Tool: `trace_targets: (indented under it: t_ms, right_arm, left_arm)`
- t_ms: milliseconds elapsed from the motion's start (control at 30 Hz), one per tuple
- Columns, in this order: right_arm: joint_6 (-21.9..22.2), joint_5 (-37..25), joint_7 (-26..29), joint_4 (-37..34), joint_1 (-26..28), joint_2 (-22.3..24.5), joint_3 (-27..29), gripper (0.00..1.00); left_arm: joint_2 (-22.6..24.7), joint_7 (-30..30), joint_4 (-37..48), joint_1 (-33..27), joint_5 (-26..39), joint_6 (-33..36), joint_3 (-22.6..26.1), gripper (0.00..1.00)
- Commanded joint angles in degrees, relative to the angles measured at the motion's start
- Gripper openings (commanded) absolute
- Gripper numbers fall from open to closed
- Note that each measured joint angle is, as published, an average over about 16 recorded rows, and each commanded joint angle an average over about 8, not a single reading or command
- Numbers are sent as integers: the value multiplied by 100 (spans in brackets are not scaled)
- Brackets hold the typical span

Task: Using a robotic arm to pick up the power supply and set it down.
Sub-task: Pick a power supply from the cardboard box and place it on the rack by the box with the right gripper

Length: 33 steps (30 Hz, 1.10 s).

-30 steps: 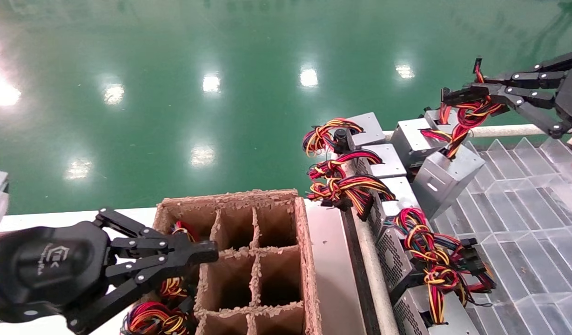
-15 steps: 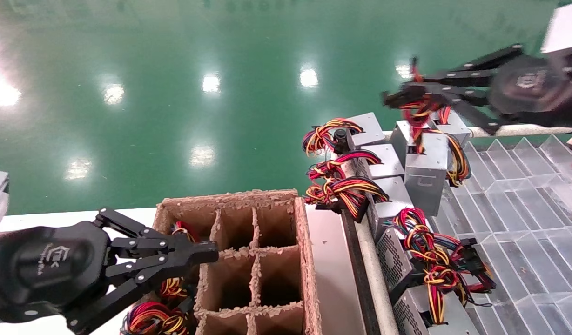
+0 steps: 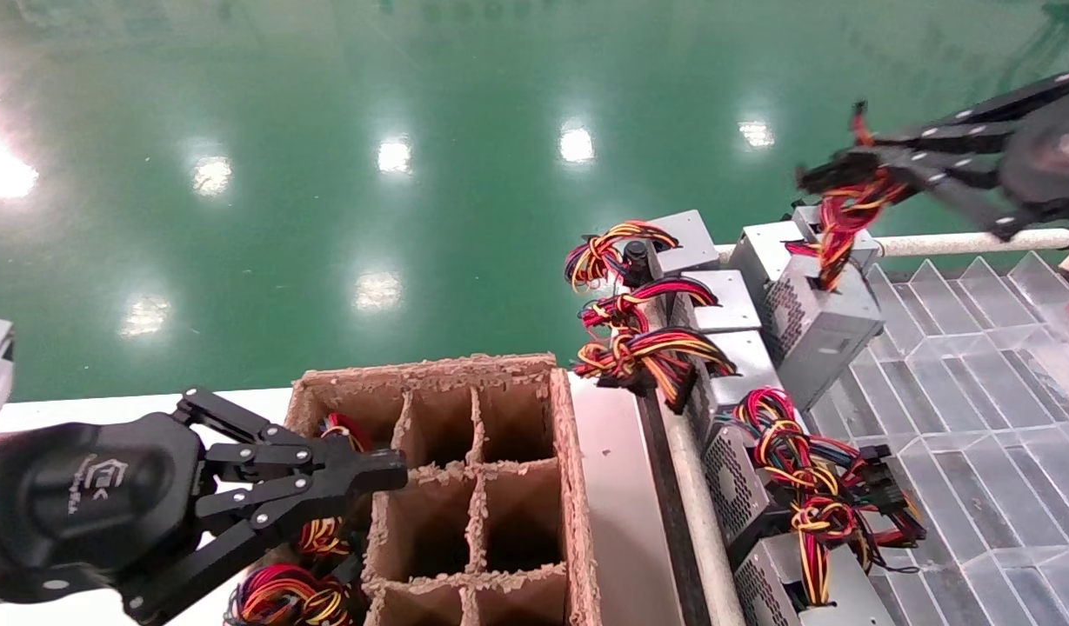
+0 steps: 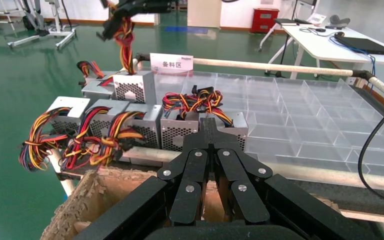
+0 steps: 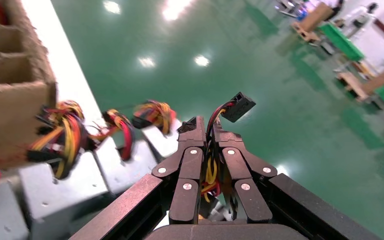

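Note:
My right gripper (image 3: 823, 174) is at the far right above the row of units, shut on the red, yellow and black wire bundle (image 3: 840, 217) of one power supply (image 3: 825, 326). That silver box hangs tilted under the bundle, vent side towards the row. I cannot tell whether its lower corner touches the tray. In the right wrist view the wires (image 5: 209, 172) run between the closed fingers of the right gripper (image 5: 206, 131). My left gripper (image 3: 393, 474) is shut and empty, over the cardboard box. The left wrist view shows its tip (image 4: 209, 125) and the held power supply (image 4: 134, 86) beyond.
Several more power supplies (image 3: 725, 304) with wire bundles line the edge. A cardboard divider box (image 3: 577, 487) stands at the near left, with wires in its left cells. A clear compartment tray (image 3: 978, 417) and a white rail (image 3: 960, 243) lie on the right. Green floor lies beyond.
The right gripper swung left with the wire bundle, then back right. The power supply swung and turned under it. The left arm has not moved.

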Motion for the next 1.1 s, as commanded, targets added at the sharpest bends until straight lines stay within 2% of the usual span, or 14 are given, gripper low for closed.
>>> trace_targets:
  t_ms: [33, 400, 567, 1100]
  right_arm:
    - [38, -1, -33, 2, 46, 86, 31, 0]
    - [-173, -263, -67, -235, 150, 539, -68, 0]
    - [-192, -265, -191, -409, 170, 604, -53, 0]
    - [-430, -141, -497, -974, -39, -229, -157, 0]
  left_arm:
    - [0, 0, 0, 0, 0, 0, 0, 0]
    - [0, 0, 0, 0, 0, 0, 0, 0]
    - [0, 0, 0, 0, 0, 0, 0, 0]
    - [0, 0, 0, 0, 0, 0, 0, 0]
